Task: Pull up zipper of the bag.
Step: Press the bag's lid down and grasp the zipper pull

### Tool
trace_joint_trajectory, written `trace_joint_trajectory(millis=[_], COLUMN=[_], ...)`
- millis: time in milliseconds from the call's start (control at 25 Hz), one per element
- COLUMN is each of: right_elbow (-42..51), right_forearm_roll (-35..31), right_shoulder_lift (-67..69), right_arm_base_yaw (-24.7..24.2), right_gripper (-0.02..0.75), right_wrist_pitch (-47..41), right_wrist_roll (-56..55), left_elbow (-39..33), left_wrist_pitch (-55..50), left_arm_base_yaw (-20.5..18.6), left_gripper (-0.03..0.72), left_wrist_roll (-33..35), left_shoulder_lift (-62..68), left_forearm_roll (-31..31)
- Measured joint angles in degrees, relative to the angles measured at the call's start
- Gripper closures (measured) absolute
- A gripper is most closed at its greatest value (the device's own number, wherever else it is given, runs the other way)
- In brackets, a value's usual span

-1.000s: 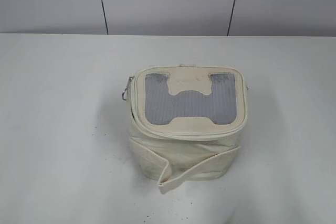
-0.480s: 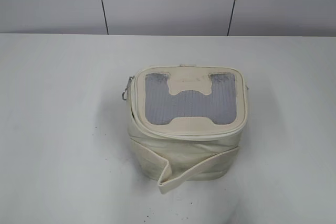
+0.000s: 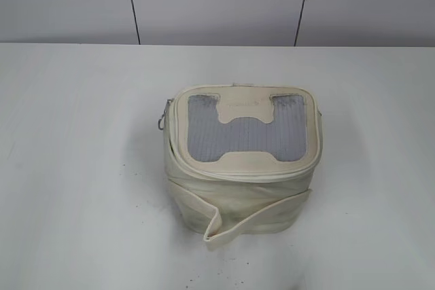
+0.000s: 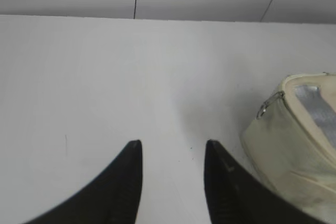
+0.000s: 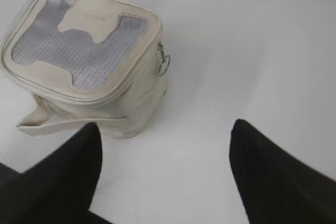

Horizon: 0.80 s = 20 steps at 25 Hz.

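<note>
The bag (image 3: 243,157) is sitting upright mid-desk (image 3: 75,168), mesh top facing up; its zipper (image 3: 241,173) is running round the lid rim, with a ring pull (image 3: 162,123) hanging at the bag's left corner; the strap (image 3: 234,227) is flopping down in front; left gripper (image 4: 172,147) is hovering just beside the bag with fingers apart; right gripper (image 5: 165,129) is hanging near it, fingers wide apart, gripping nothing.

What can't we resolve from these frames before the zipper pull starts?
- Zipper open or closed: track too thin in the exterior view.
- Bag in the left wrist view: cut by the right edge; only part of it shows.
- Bag's far side: hidden by its own body.
- Both arms: absent from the exterior view.
- Left gripper and right gripper: open, only fingertips visible.
</note>
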<state>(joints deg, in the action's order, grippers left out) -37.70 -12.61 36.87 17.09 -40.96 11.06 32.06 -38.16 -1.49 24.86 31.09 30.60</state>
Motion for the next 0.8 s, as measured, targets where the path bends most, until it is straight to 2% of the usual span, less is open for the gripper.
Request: trace_joint_trajectory(millis=[120,280,360,520,800], right_elbow=[-4.53,-11.26,-15.88,-24.8,-43.71], right_forearm_roll=[-0.46,-3.18,-6.59,-12.42,-13.95], right_shoulder_lift=[9.27,20.6,26.49,37.91,55.82], right_arm_base_yaw=[2.82,3.29,3.29,3.35,3.46], right_gripper=[0.152,0.152,0.152,0.152,0.152], right_wrist_pitch=[0.06,0.12,-1.09,-6.33,-16.05], right_wrist_roll=[4.96,13.2,20.82,31.88,38.55], left_elbow=[2.06,5.27,7.07,10.39,14.97], left_wrist_pitch=[-0.02,-0.48,-2.01,-5.16,-5.38], left_arm_base_yaw=[0.0,0.76,1.91,6.07,12.49], left_gripper=[0.38,0.38,0.38,0.38,0.38], left_wrist_roll=[8.53,15.57,18.34,20.93,27.55], left_shoulder_lift=[6.8,16.67,21.03,29.73,42.52], left_forearm_roll=[2.89,7.17,8.45,8.94,9.07])
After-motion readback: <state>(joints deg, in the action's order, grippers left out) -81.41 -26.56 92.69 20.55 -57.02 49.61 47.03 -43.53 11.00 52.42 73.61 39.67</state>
